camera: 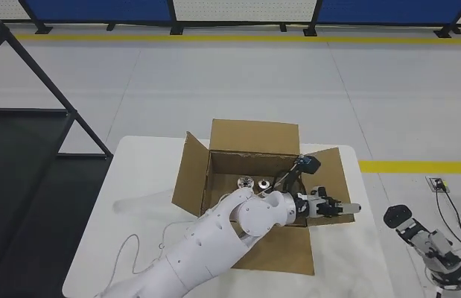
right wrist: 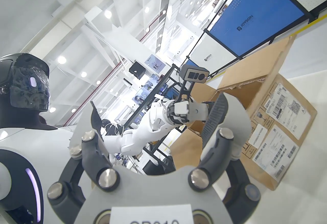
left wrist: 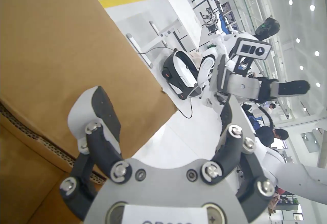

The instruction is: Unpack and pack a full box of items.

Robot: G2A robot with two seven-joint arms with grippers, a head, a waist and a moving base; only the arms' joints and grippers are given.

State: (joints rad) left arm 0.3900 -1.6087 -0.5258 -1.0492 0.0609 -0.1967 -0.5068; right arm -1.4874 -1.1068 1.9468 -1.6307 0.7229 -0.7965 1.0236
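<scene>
Cardboard box [camera: 254, 135] holds perhaps two small round items [camera: 246, 180].

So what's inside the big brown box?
Two small round shiny things sit on the bottom of the box. The left arm lies across the near part, so whatever is under it cannot be seen.

cardboard box [camera: 254, 136]: 1 | round metal pieces [camera: 246, 180] inside it: 2 | white table [camera: 141, 175]: 1

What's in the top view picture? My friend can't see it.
An open cardboard box sits on a white table. The left gripper hangs open by the box's right flap, and two small round things lie inside.
</scene>
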